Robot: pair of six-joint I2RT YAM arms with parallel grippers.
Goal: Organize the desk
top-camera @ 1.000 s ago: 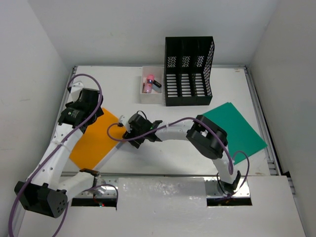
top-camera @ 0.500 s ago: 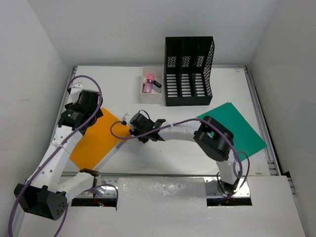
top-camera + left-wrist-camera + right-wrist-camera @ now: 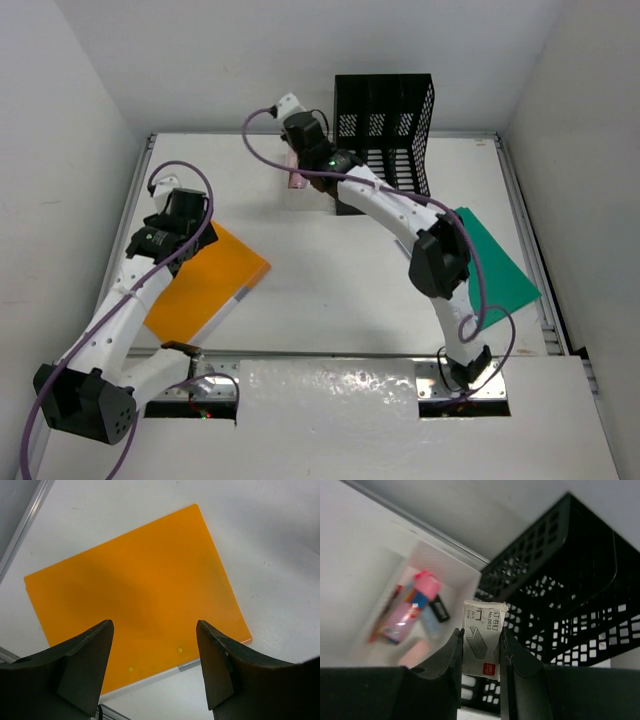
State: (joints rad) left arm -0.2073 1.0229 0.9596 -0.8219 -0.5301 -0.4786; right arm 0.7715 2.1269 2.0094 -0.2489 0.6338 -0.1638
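move: we have swung the right gripper [image 3: 481, 632] from the middle of the tabletop [image 3: 330, 300] to its far side | grip: pinches a staple box [image 3: 482, 647] above the white tray [image 3: 437, 555], beside the black file rack [image 3: 560, 580] | left gripper [image 3: 153, 625]: spread wide over the orange folder [image 3: 135, 580] | next: drop-off, we judge

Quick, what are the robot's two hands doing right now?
Left gripper: open, holding nothing, over the orange folder.
Right gripper: shut on a small staple box.
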